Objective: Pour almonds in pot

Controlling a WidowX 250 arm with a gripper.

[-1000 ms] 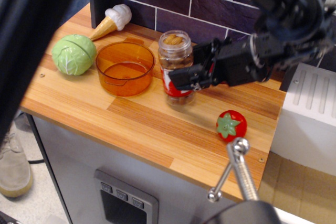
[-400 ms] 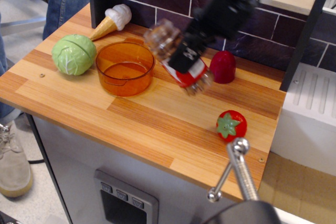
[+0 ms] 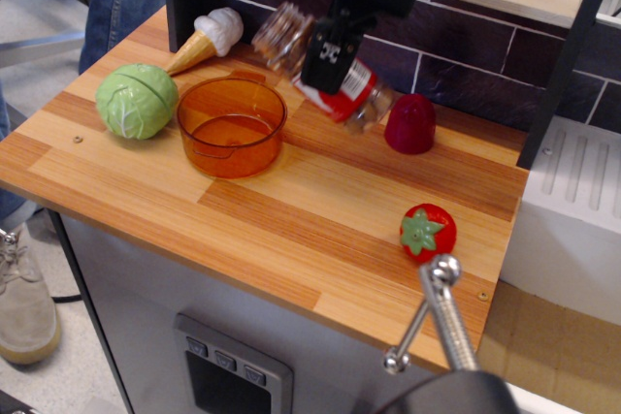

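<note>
My gripper (image 3: 328, 63) is shut on the clear plastic jar (image 3: 335, 84) with the red-and-white label. It holds the jar in the air, tipped hard to the left, with the open mouth (image 3: 277, 34) pointing up-left, above and to the right of the pot. The almonds inside the jar are blurred and hard to make out. The orange translucent pot (image 3: 231, 125) stands on the wooden counter below and left of the jar's mouth. I see no nuts in it.
A green cabbage (image 3: 137, 100) sits left of the pot. An ice cream cone (image 3: 206, 37) lies behind it. The red dome lid (image 3: 409, 124) stands right of the jar. A toy tomato (image 3: 428, 231) sits near the counter's front right. A metal handle (image 3: 439, 317) juts up in the foreground.
The jar has been lifted off the counter, tipped over to the left and raised higher toward the back. The arm that blocked the left of the view is gone.
</note>
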